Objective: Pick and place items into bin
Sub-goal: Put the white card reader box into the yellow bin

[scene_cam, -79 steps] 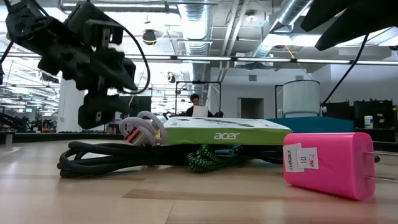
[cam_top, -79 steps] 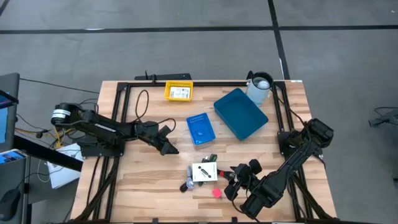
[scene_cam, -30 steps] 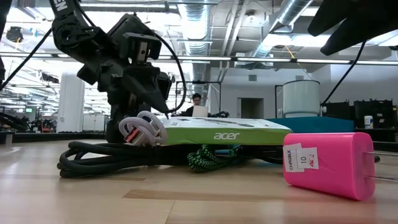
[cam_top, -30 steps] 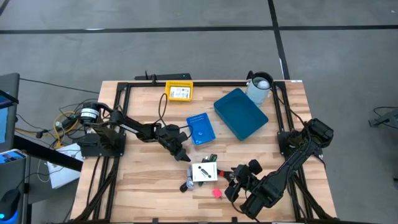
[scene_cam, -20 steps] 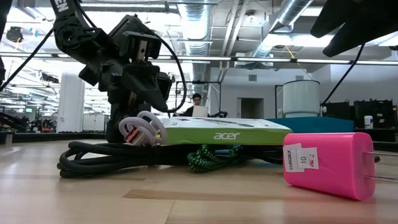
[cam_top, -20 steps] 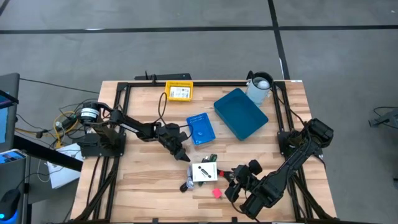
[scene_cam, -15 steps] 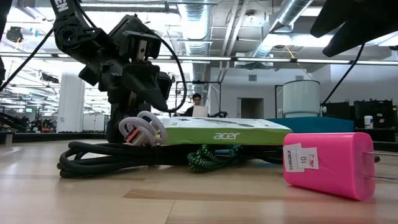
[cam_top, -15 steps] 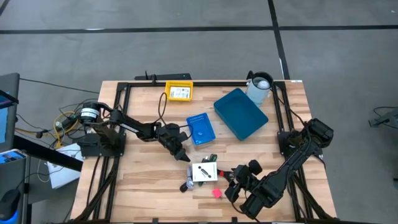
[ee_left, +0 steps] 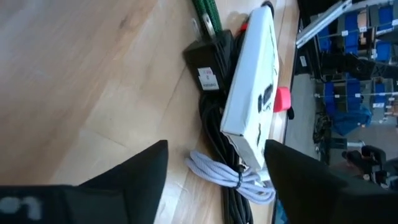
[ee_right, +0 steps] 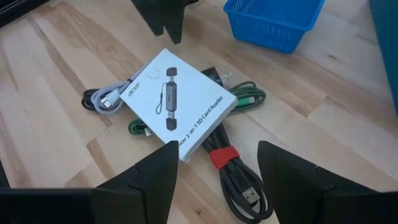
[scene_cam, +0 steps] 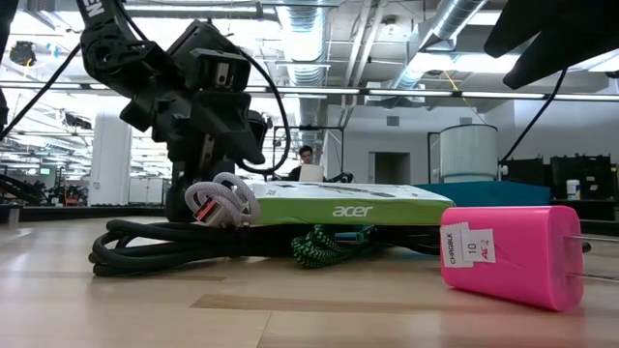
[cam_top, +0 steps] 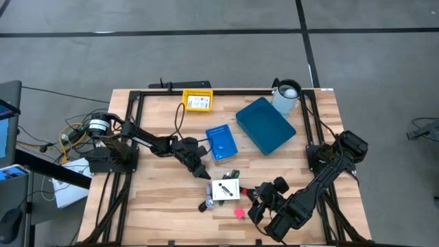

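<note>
A small pile lies on the table near the front middle: a white printed "acer" card-reader box (cam_top: 223, 189), also in the right wrist view (ee_right: 174, 102), resting on black cables (scene_cam: 174, 242), a green braided cable (ee_right: 245, 96) and a coiled grey-white cable (ee_left: 230, 177). A pink plug-like piece (cam_top: 239, 213) lies by itself on the table, nearer the front edge. My left gripper (cam_top: 203, 173) is open, just left of and behind the pile, above the table. My right gripper (cam_top: 255, 195) is open, just right of the pile.
A small blue mesh basket (cam_top: 221, 142) stands behind the pile, and a larger blue bin (cam_top: 266, 125) stands at the back right. A yellow box (cam_top: 197, 101) and a white cup (cam_top: 287, 96) stand at the far edge. A black frame borders the tabletop.
Within the last second nothing has visibly moved. Before that, my left gripper came from the table's left side toward the pile and dropped lower.
</note>
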